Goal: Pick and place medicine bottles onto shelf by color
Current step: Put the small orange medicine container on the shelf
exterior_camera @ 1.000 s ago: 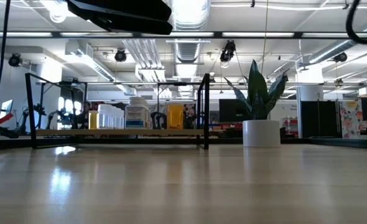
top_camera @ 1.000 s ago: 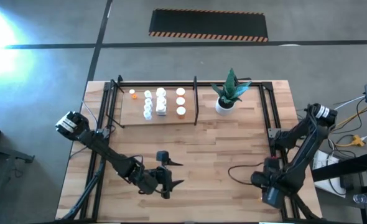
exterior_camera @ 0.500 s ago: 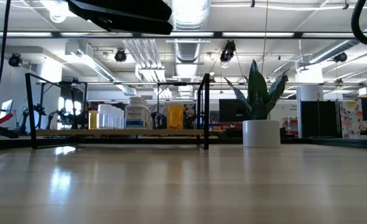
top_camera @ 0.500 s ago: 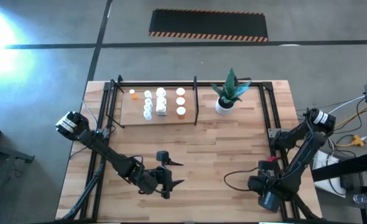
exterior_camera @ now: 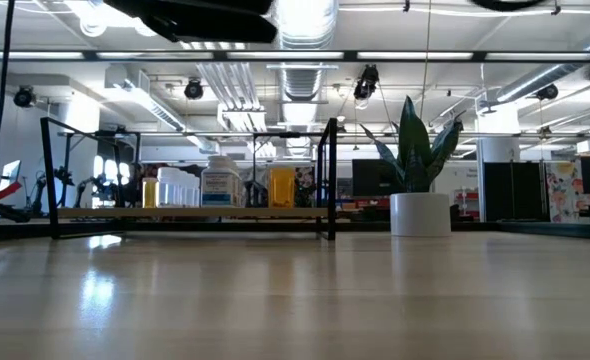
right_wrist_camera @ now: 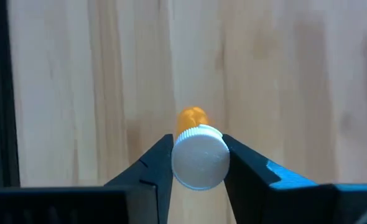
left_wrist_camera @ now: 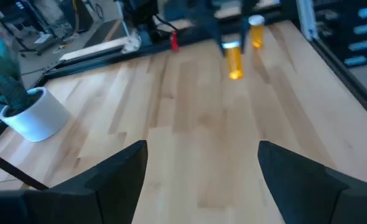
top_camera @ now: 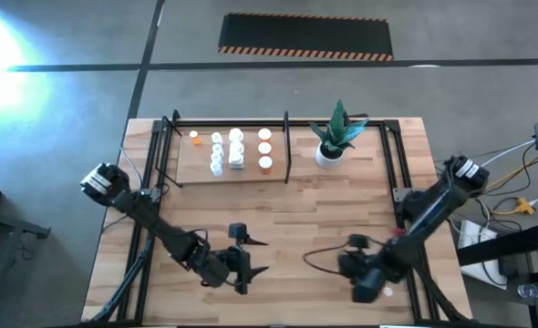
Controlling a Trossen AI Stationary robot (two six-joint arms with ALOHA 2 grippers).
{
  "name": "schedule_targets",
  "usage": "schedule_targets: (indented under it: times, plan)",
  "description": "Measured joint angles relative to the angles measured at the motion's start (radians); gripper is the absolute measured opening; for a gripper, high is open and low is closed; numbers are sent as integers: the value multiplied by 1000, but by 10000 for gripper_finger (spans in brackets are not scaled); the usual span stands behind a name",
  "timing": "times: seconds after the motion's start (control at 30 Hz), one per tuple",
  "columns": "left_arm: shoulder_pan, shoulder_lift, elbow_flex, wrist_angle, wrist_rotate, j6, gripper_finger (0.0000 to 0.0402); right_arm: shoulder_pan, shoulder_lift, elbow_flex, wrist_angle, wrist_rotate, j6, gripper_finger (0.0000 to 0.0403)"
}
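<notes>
Taking the potted plant (top_camera: 335, 137) at the table's far edge as the landmark: a second ago the right gripper (top_camera: 360, 284) hung over the near right corner of the table (top_camera: 342, 214), well off to the plant's right; it has since swung inward along the near edge and now sits almost straight in front of the plant, though still well apart from it. Its wrist view shows the fingers (right_wrist_camera: 152, 163) pressed against both sides of an orange bottle (right_wrist_camera: 199, 149) with a white cap, so it is gripping that bottle, lifted above the bare wood. One more orange bottle (left_wrist_camera: 256, 31) stands on the table near the right arm, seen from the left wrist and from above. The left gripper (top_camera: 249, 255) has not moved: it waits near the front of the table, left of the plant and well short of it, its fingers spread wide with nothing between them. The shelf (top_camera: 191, 173) lies just to the plant's left, unchanged, with white bottles (top_camera: 225, 150) on its middle part and orange bottles (top_camera: 264, 148) lined up beside the divider bar (top_camera: 286, 146), on the side nearest the plant.
</notes>
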Motion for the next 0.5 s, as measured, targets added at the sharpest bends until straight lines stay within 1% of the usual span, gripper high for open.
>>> schedule_targets:
  times: [0.1,0.17,0.23,0.37,0.43,0.5]
  plan:
    - [-26,-14,1,-67,0,-55,288,-115,26,54,89,-1,-174,105]
    - [-42,-32,1,-147,0,-144,288,-186,59,102,143,-26,-296,99]
    - [-59,-47,1,-252,-1,-272,288,-253,109,168,170,-61,-408,97]
    - [-100,-70,-8,-490,0,-561,288,-361,251,335,162,-142,-566,103]
    - [-119,-72,-12,-577,0,-666,288,-401,330,429,133,-172,-619,104]
    - [-133,-72,-19,-615,0,-723,288,-434,405,526,79,-174,-656,103]
